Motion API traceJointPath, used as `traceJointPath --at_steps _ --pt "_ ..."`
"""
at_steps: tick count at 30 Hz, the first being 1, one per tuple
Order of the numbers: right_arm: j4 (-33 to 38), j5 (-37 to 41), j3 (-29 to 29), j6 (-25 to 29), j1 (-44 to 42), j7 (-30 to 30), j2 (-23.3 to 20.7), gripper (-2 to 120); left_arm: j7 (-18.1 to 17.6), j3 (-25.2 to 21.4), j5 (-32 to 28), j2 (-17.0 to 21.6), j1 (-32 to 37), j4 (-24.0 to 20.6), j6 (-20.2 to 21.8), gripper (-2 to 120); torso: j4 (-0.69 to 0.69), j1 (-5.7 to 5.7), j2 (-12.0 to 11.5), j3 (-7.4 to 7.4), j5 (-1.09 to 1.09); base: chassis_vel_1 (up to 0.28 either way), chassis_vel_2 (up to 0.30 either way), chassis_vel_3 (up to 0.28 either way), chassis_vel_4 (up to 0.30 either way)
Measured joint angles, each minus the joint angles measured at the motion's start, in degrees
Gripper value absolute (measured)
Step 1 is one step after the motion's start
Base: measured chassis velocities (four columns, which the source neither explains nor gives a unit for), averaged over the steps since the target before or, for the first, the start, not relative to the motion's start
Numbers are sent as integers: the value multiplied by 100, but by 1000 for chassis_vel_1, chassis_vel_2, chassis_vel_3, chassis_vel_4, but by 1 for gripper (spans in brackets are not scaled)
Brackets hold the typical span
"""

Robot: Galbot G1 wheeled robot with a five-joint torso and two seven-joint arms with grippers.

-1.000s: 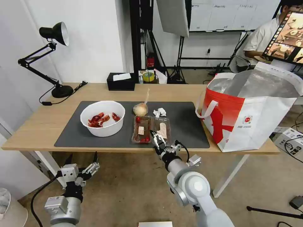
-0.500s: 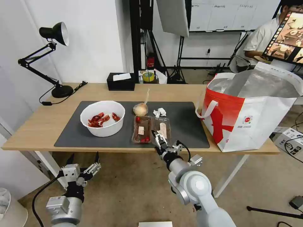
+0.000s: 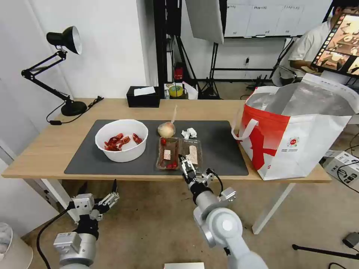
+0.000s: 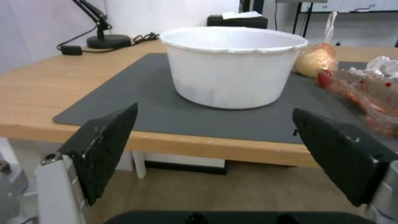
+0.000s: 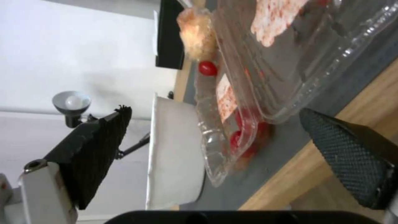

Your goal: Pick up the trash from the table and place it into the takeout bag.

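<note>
Two grippers are yours to read here: in the head view the right gripper sits at lower centre, at the near edge of the counter, its tips over the near end of the clamshell box, while the left gripper hangs at lower left, below the counter edge and well clear of everything. From the head view you get the box's layout: two open halves side by side on the dark mat, long axis running away from you toward the far edge. Only the head view shows the red shells in the white bowl and the takeout bag standing upright at the right end, mouth open. The right wrist view shows what the head view cannot: the jaws spread wide, with the box's clear rim between them and no finger touching it. The left wrist view shows its jaws wide apart too, with the bowl's wall in front; the bowl's contents are hidden there, and the knotted bag is partly cut off behind the bowl.
</note>
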Motion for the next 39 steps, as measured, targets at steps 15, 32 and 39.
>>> traceJointPath --at_steps 15,32,39 --pt "-80 176 32 111 54 114 44 100 -5 45 18 -42 -26 97 -3 100 0 0 0 0 0 0 0 0 0" --pt "-26 -218 104 153 62 107 -48 100 -8 59 51 -65 -16 103 -14 100 0 0 0 0 0 0 0 0 0" --pt "89 -376 141 157 54 75 -84 100 -8 61 66 -83 8 71 -24 100 0 0 0 0 0 0 0 0 0"
